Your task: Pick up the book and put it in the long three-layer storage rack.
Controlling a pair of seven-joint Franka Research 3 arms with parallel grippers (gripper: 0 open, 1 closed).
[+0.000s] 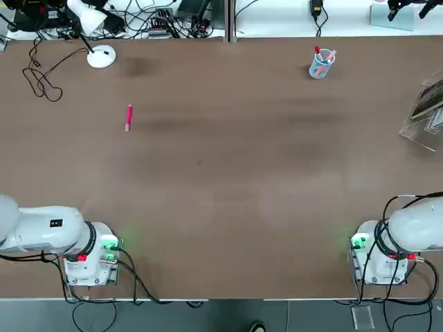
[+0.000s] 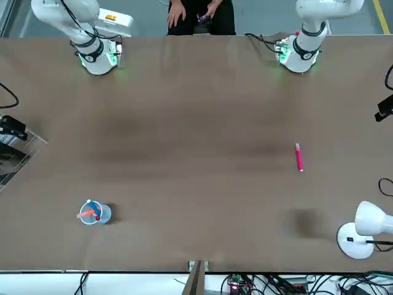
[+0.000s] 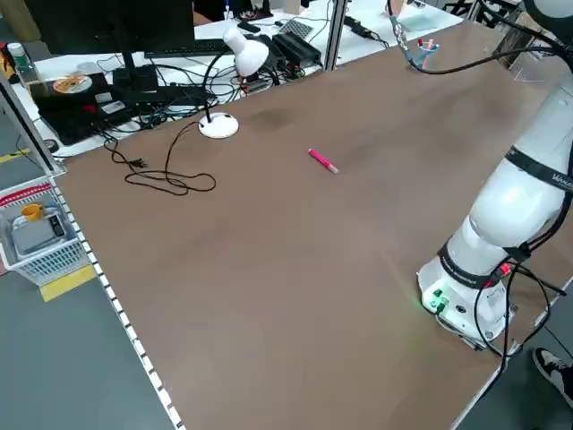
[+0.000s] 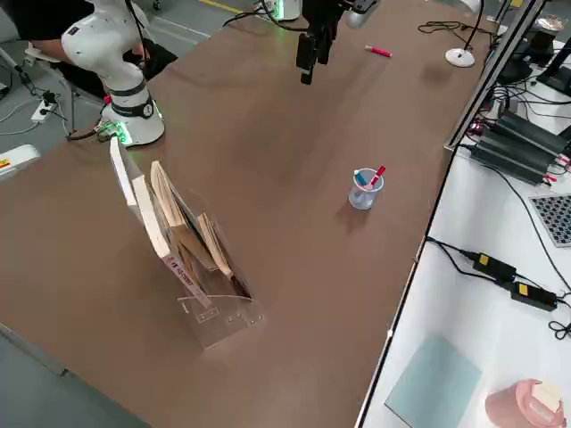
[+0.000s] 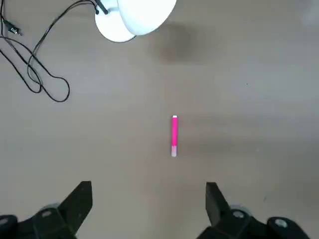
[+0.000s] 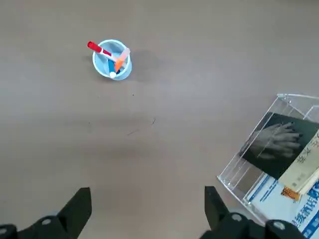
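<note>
**Both grippers wide open and empty; book sits in the clear rack**

The right gripper (image 6: pixel 144 211) has its two dark fingers (image 6: pixel 79 206) spread as far apart as they go, with nothing between them but bare brown table (image 6: pixel 164 149). Out beyond the fingertips and off to one side, well apart from them, stands the clear acrylic rack (image 6: pixel 279 164). The book (image 6: pixel 280 144), dark grey with a pale hand on its cover and a tan strip along one edge, leans tilted inside the rack, resting in one of its slanted tiers; which tier cannot be told. Other printed matter with blue lettering sits in the rack just beside it. Farther out from the fingers, on the other side, is a small light-blue cup (image 6: pixel 112 59) holding a red pen and an orange one, well apart from the rack.

The left gripper (image 5: pixel 148 209) is likewise fully spread, its fingers (image 5: pixel 79 204) holding nothing. Straight out between them, near but not touching, a pink marker (image 5: pixel 174 135) lies flat on the table. Farther out stands a white desk lamp (image 5: pixel 132 20), with a loose black cord (image 5: pixel 37 74) looping across the table beside it.

In the right side view the rack (image 4: pixel 192 259) stands near the table edge, slanted, with the cup (image 4: pixel 364 190) well apart from it.

In the front view a person (image 2: pixel 199 15) sits behind the table between the two arm bases.
</note>
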